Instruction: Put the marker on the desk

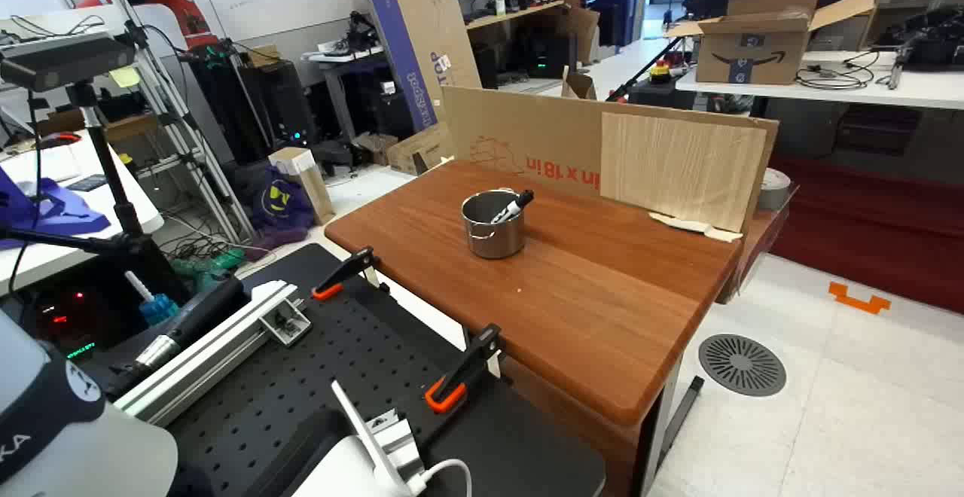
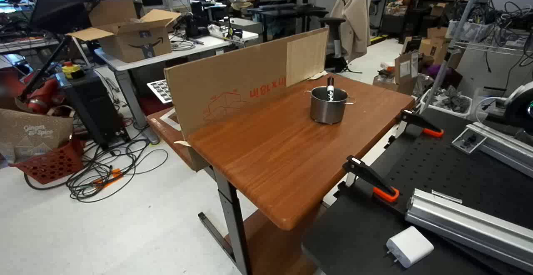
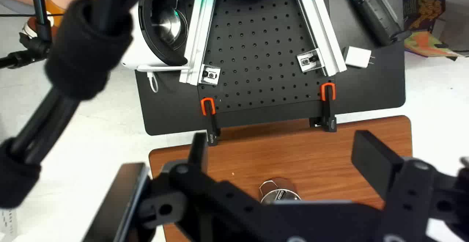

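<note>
We see the black two-fingered claw [image 3: 281, 148] spread wide and empty, presumably to fit around the slim black-and-white marker [image 2: 330, 88] below it, which leans dark end up because the wall of the round silver metal pot [image 2: 327, 112] on the reddish-brown wooden desk [image 2: 266, 154] props it.

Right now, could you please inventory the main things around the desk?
marker: 1, black and white, in pot
pot: 1, silver, on desk
desk: 1, reddish-brown, beside table
panel: 1, brown, along desk's edge
table: 1, black, under board
board: 1, black, on table
rails: 2, silver, along board
clamps: 2, black and orange, at table's edge
plug: 1, white, on table
gripper: 1, black, open, in wrist view
arm: 1, white, in an exterior view
</note>
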### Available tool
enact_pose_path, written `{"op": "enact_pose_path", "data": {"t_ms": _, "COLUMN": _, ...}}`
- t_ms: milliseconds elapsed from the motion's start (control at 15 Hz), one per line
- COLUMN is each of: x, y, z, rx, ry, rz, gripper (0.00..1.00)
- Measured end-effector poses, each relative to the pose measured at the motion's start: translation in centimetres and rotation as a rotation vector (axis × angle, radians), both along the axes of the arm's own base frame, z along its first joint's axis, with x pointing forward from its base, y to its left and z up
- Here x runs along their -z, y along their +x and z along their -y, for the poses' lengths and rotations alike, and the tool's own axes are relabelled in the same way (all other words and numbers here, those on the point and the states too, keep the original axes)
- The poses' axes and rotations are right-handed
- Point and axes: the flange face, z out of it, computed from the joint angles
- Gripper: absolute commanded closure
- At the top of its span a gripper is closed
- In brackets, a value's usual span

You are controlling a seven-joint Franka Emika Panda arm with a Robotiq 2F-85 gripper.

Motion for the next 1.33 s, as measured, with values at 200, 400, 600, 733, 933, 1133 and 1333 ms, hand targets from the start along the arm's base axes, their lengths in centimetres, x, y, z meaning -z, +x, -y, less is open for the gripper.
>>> {"op": "enact_pose_path", "data": {"t_ms": 200, "x": -0.2, "y": 0.0, "z": 0.0, "rx": 0.000, "ry": 0.000, "rz": 0.004, "gripper": 0.00}}
{"op": "enact_pose_path", "data": {"t_ms": 400, "x": -0.2, "y": 0.0, "z": 0.0, "rx": 0.000, "ry": 0.000, "rz": 0.004, "gripper": 0.00}}
{"op": "enact_pose_path", "data": {"t_ms": 600, "x": -0.1, "y": 0.0, "z": 0.0, "rx": 0.000, "ry": 0.000, "rz": 0.003, "gripper": 0.00}}
{"op": "enact_pose_path", "data": {"t_ms": 733, "x": 0.1, "y": 0.2, "z": 0.1, "rx": 0.002, "ry": 0.002, "rz": 0.000, "gripper": 0.00}}
{"op": "enact_pose_path", "data": {"t_ms": 933, "x": 0.9, "y": 1.7, "z": 0.6, "rx": 0.028, "ry": 0.022, "rz": 0.002, "gripper": 0.00}}
{"op": "enact_pose_path", "data": {"t_ms": 1133, "x": 2.1, "y": 4.9, "z": 1.3, "rx": 0.099, "ry": 0.070, "rz": 0.035, "gripper": 0.00}}
{"op": "enact_pose_path", "data": {"t_ms": 1333, "x": 4.4, "y": 8.8, "z": 2.1, "rx": 0.206, "ry": 0.145, "rz": 0.073, "gripper": 0.00}}
